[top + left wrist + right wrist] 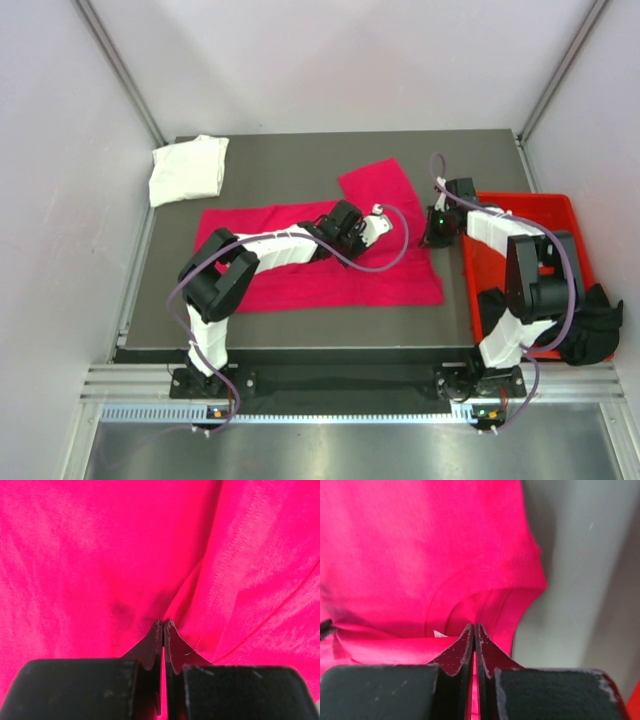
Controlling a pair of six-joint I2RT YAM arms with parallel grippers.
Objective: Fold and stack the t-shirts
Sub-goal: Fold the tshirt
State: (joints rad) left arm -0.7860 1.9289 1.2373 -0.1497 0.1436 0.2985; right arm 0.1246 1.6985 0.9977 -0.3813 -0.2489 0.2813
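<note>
The magenta-pink t-shirt (300, 285) lies spread across the dark table, one sleeve pointing to the back. My left gripper (372, 228) is low over its middle, and in the left wrist view (163, 622) its jaws are shut, pinching a puckered fold of the pink cloth (100, 555). My right gripper (437, 230) is at the shirt's right edge. In the right wrist view (474, 626) it is shut on the cloth at the collar (470, 580). A folded white t-shirt (188, 168) lies at the back left. A black t-shirt (592, 330) hangs over the bin's near right corner.
A red plastic bin (530, 205) stands at the table's right edge, beside the right arm. The grey table top (300, 150) shows bare behind the pink shirt and to the right of the collar (580, 580). White walls close in the back and sides.
</note>
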